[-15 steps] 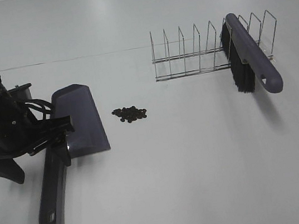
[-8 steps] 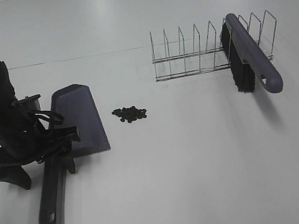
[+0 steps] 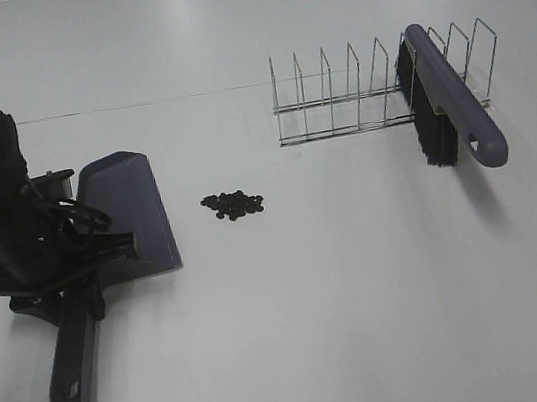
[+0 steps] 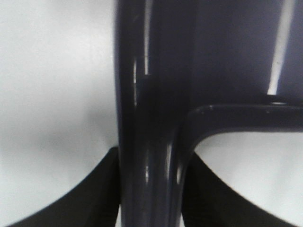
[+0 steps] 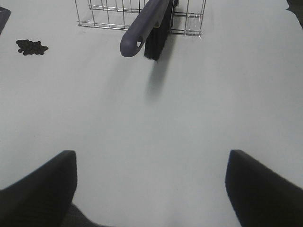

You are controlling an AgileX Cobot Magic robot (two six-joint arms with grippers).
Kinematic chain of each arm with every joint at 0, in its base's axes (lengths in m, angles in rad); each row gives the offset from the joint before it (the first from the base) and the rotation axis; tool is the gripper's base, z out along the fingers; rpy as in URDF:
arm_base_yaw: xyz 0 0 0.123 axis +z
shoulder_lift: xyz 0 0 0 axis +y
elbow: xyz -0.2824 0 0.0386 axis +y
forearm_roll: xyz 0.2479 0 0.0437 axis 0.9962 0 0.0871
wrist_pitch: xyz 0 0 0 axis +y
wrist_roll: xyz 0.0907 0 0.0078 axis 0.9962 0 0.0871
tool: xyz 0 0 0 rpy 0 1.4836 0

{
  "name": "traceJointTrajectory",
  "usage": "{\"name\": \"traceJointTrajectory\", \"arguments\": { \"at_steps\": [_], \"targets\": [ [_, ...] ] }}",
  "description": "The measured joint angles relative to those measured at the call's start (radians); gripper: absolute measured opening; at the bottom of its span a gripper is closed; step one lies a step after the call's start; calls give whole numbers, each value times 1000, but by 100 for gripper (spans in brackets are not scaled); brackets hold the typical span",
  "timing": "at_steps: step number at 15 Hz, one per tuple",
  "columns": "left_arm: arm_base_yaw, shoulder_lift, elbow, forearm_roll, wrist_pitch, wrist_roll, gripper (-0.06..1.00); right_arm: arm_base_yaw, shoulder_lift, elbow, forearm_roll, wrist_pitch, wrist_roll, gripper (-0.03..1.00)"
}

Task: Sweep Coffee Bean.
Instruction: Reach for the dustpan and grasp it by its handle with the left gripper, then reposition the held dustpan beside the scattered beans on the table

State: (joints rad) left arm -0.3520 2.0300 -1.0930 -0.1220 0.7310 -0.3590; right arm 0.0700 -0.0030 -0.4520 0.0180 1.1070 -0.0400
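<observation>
now clamped around the handle of the purple dustpan (image 3: 130,209) (image 4: 147,94) with the left gripper (image 3: 73,301) (image 4: 151,201): jaws closed narrow, dark fingers (image 4: 102,201) pressed against both sides of the handle, seen close up in the left wrist view. gripped near where the handle meets the pan, with the free end of the handle trailing behind the left gripper on the white table (image 3: 344,301). pan flat on the table just ahead of that gripper, open mouth turned away from it.

coffee beans (image 3: 233,204) (image 5: 31,47) in one small dark cluster on the table, just beside the dustpan, apart from the pan and farther out from the left gripper, on the side towards the right arm.

right gripper (image 5: 151,189) spread wide with nothing between the jaws, above bare table. well ahead of it, a purple brush (image 3: 452,108) (image 5: 147,23) with black bristles propped in a wire rack (image 3: 344,99) (image 5: 104,14), bristles downward, handle end pointing back towards the right gripper. beans far ahead of the right gripper too, off towards the left arm's side and well apart from the brush.
</observation>
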Motion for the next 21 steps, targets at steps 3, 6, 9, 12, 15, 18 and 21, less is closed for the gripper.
{"name": "traceJointTrajectory", "arguments": {
  "at_steps": [3, 6, 9, 12, 15, 18, 21],
  "targets": [
    [0, 0, 0, 17, -8, 0, 33, 0, 0, 0, 0, 0, 0, 75],
    [-1, 0, -5, 73, 5, 4, 33, 0, 0, 0, 0, 0, 0, 75],
    [-1, -14, -4, 177, 61, 8, 33, 0, 0, 0, 0, 0, 0, 75],
    [-1, -82, 4, 262, 96, 9, 33, 0, 0, 0, 0, 0, 0, 75],
    [0, -172, 4, 325, 101, 11, 33, 0, 0, 0, 0, 0, 0, 75],
    [0, -260, 4, 425, 147, 62, 33, 0, 0, 0, 0, 0, 0, 75],
    [0, -268, 4, 481, 127, 130, 33, 0, 0, 0, 0, 0, 8, 75]
  ]
}}
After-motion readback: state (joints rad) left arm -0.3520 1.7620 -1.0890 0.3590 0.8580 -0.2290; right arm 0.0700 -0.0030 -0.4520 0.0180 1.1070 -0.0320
